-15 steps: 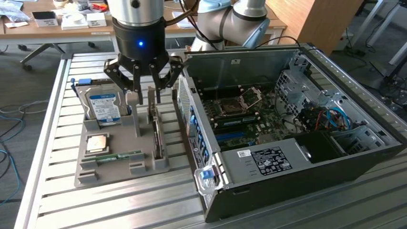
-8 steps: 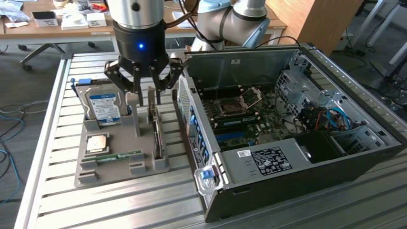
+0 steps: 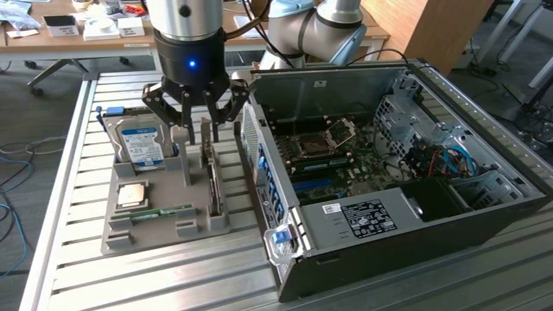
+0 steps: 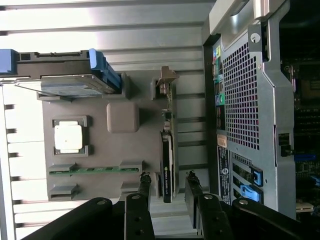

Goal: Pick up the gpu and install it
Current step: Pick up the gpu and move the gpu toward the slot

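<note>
A slatted metal desk (image 3: pixel 129 278) is shown carrying a grey tray (image 3: pixel 183 191); the gpu (image 3: pixel 212 181) is stood on edge in the tray's slot. The jaws are spread apart astride it. It is judged light, stiff, fragile: best pinched across its flat faces

The gpu (image 4: pixel 167 170) stands on edge in the grey tray (image 4: pixel 100 145). Fingers (image 4: pixel 145 187) straddle it, spread apart, not touching.

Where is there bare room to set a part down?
Bare table slats in front of the grey tray, toward the near edge, and along the exterior view's left of it. Crowded: between tray and computer case, where the end effector straddles the gpu.
</note>
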Action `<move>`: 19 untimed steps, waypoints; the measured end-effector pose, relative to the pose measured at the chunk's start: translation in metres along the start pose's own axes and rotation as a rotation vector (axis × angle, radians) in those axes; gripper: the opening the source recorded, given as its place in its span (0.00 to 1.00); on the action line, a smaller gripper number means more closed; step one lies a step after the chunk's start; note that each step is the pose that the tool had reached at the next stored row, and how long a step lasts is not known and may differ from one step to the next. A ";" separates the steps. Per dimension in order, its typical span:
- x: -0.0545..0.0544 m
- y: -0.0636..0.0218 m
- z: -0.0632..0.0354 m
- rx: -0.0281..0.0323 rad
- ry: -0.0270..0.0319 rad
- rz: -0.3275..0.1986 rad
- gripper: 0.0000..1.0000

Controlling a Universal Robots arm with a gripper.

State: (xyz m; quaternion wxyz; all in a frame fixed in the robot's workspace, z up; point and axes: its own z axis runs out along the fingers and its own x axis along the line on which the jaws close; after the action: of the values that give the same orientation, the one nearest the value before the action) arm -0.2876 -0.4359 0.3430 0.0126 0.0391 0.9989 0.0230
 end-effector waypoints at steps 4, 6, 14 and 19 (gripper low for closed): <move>0.000 0.0000 -0.0001 0.0002 0.0002 0.000 0.42; 0.000 0.0000 0.0011 0.0001 0.0001 0.000 0.42; 0.000 -0.0005 0.0111 0.0002 0.0001 0.000 0.42; 0.000 -0.0009 0.0184 0.0002 0.0002 0.000 0.42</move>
State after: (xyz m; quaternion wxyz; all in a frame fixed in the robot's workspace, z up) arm -0.2875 -0.4359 0.3246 0.0125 0.0391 0.9989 0.0229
